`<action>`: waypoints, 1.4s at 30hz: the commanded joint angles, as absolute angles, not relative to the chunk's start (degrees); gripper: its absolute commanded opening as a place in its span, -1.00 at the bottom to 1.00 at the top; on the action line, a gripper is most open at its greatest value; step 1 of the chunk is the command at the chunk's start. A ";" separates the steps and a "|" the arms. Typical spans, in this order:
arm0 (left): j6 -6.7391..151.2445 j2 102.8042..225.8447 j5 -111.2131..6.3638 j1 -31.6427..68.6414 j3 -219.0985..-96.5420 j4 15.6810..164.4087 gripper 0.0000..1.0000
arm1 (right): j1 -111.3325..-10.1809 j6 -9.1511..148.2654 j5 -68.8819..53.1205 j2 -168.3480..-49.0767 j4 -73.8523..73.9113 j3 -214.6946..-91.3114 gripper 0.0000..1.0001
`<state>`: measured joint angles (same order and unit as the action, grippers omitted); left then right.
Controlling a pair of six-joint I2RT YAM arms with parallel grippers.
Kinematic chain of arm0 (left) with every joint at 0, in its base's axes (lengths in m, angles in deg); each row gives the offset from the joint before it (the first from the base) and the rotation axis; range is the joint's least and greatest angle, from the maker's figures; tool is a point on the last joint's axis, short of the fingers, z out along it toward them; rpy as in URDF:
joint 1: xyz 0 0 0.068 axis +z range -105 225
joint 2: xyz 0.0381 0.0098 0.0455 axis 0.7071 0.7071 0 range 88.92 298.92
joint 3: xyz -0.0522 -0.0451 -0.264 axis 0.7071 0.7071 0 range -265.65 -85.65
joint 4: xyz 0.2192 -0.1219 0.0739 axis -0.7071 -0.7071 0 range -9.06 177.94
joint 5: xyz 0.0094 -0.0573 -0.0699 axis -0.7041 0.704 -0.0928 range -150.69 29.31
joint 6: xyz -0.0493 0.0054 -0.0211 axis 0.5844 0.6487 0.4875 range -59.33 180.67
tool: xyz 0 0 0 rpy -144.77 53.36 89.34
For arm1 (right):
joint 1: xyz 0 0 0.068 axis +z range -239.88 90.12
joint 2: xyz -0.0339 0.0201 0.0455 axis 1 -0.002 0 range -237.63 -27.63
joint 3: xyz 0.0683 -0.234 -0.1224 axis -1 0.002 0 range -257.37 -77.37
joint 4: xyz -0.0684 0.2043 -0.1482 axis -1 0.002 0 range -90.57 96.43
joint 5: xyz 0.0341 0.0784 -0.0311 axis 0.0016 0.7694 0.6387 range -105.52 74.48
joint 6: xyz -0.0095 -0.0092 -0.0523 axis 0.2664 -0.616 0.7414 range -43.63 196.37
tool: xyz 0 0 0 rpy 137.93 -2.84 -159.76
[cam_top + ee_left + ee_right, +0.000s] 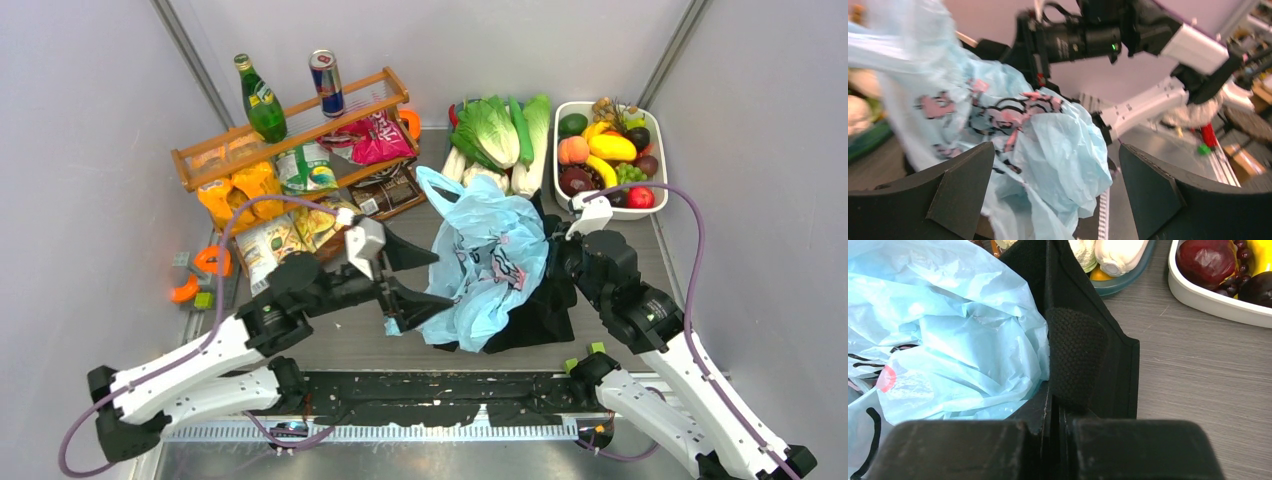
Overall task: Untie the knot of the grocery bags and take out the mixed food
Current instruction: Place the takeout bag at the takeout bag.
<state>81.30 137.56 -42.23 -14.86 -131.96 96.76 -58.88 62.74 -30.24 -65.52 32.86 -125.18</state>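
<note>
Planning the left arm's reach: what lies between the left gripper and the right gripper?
The crumpled light-blue plastic bag, resting on the black tote, fills that stretch in the top view; the right gripper is shut on the tote's fabric.

Grey wood-grain table [345, 345]. Sitting on it: wooden rack [300, 125] back-left, snack packets [270, 240] in it, vegetable tray [1120, 287] and white fruit tray [557, 160] at back, black tote [545, 300] centre.
</note>
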 commanded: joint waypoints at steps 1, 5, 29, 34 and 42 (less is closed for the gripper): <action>84.73 130.88 -54.15 -12.79 -131.31 92.62 0.99 | -58.81 63.20 -31.56 -65.52 36.15 -125.53 -0.90; 83.33 131.21 -64.87 -12.82 -132.59 83.90 0.96 | -58.86 62.86 -30.59 -65.07 36.96 -127.70 -0.87; 97.48 151.97 -56.56 -9.67 -132.91 98.60 -0.27 | -58.86 66.38 -21.05 -67.05 48.58 -149.60 0.86; 97.57 154.33 -55.28 -9.67 -134.68 99.43 -0.38 | -58.87 69.90 -6.33 -70.21 48.21 -157.38 0.79; 97.52 156.31 -55.72 -9.66 -136.26 99.50 -0.37 | -54.07 65.95 6.72 -72.97 37.96 -150.91 0.40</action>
<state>97.19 155.59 -57.05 -9.72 -133.07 95.93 -57.98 67.79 -0.19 -70.72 43.73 -155.21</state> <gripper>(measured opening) 0.316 0.743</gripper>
